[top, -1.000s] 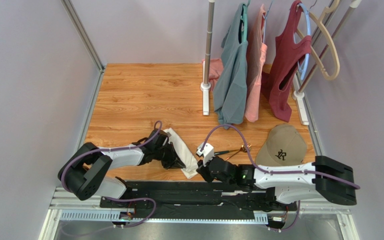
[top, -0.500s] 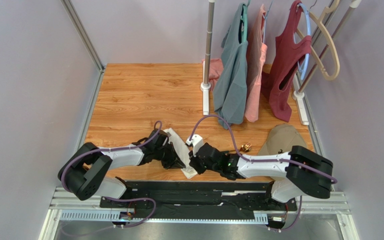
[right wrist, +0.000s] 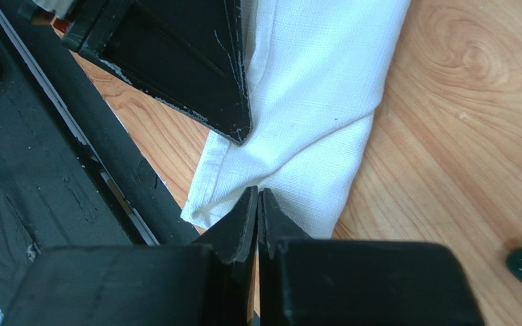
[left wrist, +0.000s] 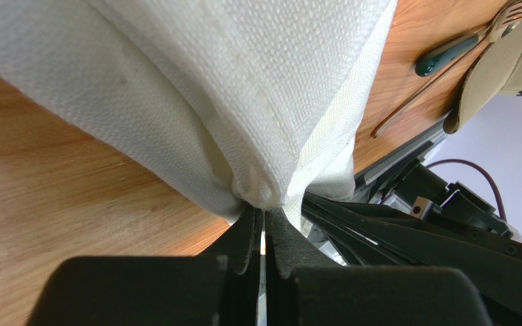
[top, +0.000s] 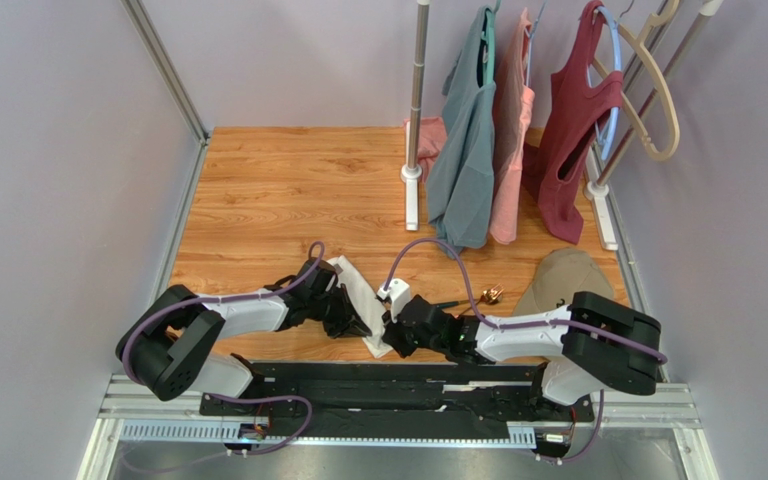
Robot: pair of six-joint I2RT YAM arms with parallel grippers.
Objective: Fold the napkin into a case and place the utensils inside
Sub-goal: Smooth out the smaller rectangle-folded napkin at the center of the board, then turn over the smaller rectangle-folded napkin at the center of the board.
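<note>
The white napkin [top: 362, 298] lies bunched in a long strip on the wooden table, near its front edge. My left gripper [top: 344, 318] is shut on a fold of the napkin [left wrist: 243, 102], and the cloth bulges out of the jaw tips [left wrist: 264, 209]. My right gripper [top: 395, 334] is shut, its tips [right wrist: 257, 195] at the napkin's near corner [right wrist: 311, 136]; I see no cloth between the jaws. The utensils lie right of the napkin: a dark handle [top: 446, 303] and gold heads [top: 491, 294]. The left wrist view shows a green handle [left wrist: 447, 53].
A tan cap [top: 556, 278] sits right of the utensils, partly behind my right arm. A garment rack [top: 414, 180] with hanging shirts [top: 466, 150] stands at the back. The black rail [right wrist: 53, 170] runs along the table's front edge by the napkin.
My right arm has swung left from near the utensils to the napkin's near corner, its slightly open jaws now shut. The left gripper has kept its hold and place.
</note>
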